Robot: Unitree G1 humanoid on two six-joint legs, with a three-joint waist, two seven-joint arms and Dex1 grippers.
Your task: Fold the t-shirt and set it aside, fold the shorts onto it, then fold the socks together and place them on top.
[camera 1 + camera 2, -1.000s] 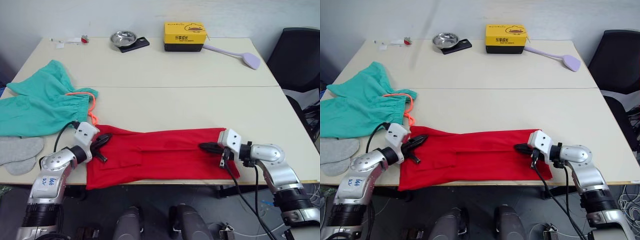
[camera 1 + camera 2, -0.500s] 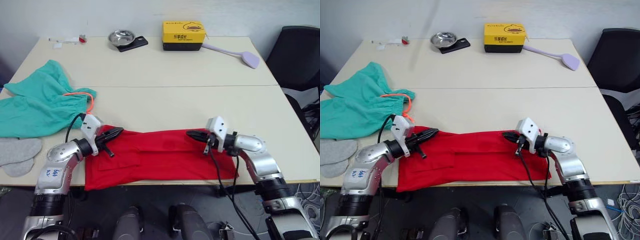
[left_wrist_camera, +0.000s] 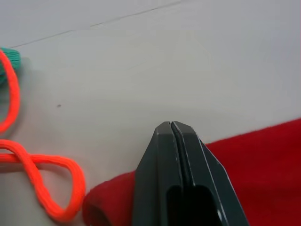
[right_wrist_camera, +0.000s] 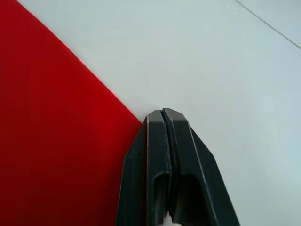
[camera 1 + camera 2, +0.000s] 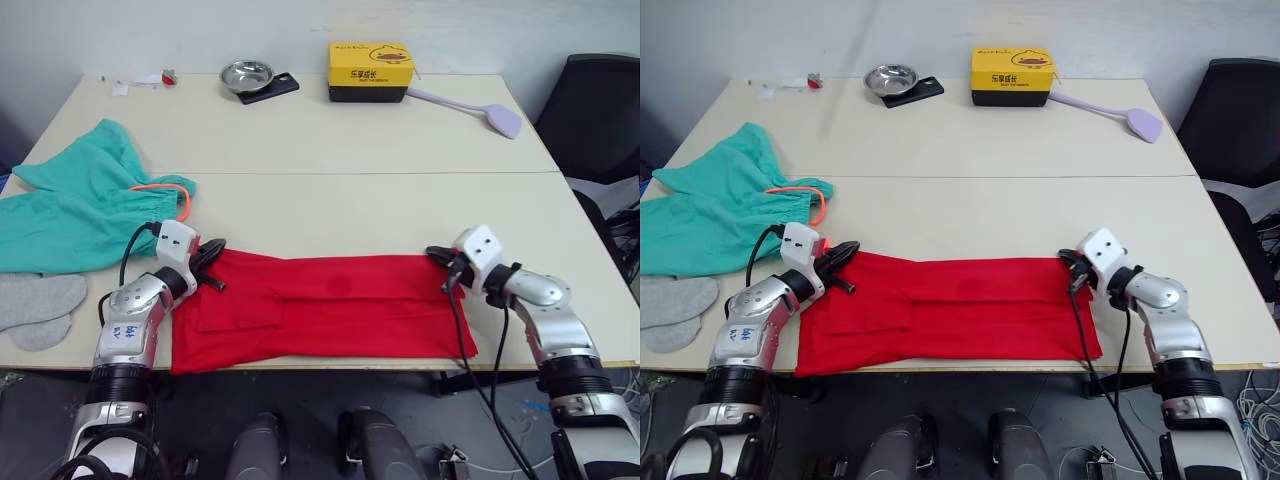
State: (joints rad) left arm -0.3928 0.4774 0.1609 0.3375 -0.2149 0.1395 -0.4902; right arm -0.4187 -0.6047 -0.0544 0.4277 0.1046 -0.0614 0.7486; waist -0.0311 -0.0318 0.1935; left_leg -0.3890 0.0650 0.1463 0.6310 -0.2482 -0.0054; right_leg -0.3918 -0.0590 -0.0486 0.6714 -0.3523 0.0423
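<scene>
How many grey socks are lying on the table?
2. Both socks lie side by side at the table's near left edge, just in front of the green shorts; they run out of the picture, so partly hidden.

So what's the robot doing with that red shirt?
It's folding laundry. The t-shirt lies in a long folded strip along the table's near edge. The left gripper is at one end of the strip and the right gripper at the other, both with jaws shut right at the cloth's far corners. The shorts and socks wait to the robot's left, unfolded.
</scene>
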